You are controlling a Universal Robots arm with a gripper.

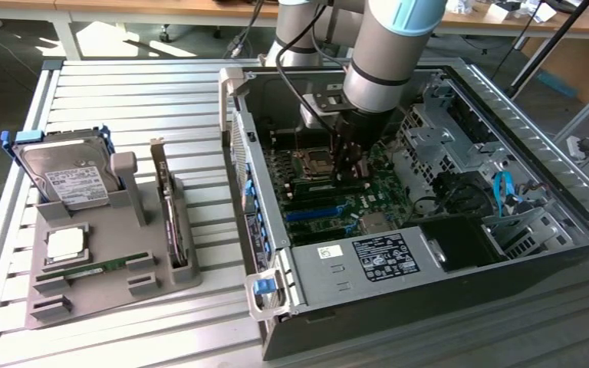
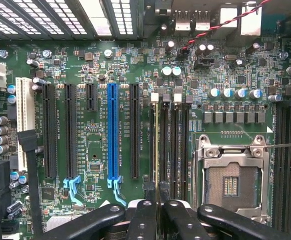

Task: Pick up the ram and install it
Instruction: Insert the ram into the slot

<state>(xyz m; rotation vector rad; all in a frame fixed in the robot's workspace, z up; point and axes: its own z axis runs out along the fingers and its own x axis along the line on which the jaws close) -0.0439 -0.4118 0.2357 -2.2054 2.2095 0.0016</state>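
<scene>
In the wrist view I see the ram (image 2: 156,145) edge-on as a thin green and gold line, standing in the first of the black memory slots (image 2: 178,145) on the motherboard. My gripper (image 2: 157,206) is shut on it, one finger (image 2: 143,220) on each side. In the exterior view the gripper (image 1: 351,165) reaches down inside the open computer case (image 1: 540,192), beside the processor socket (image 1: 313,161). A second, matching ram stick (image 1: 85,270) stands on its long edge in the grey holder (image 1: 120,287) at the exterior view's left.
The holder also carries a silver hard drive (image 1: 64,178), a dark upright expansion card (image 1: 172,218) and a processor chip (image 1: 64,244). A blue card slot (image 2: 113,130) and the processor socket (image 2: 230,180) flank the memory slots. Drive cages and cables crowd the case's right side.
</scene>
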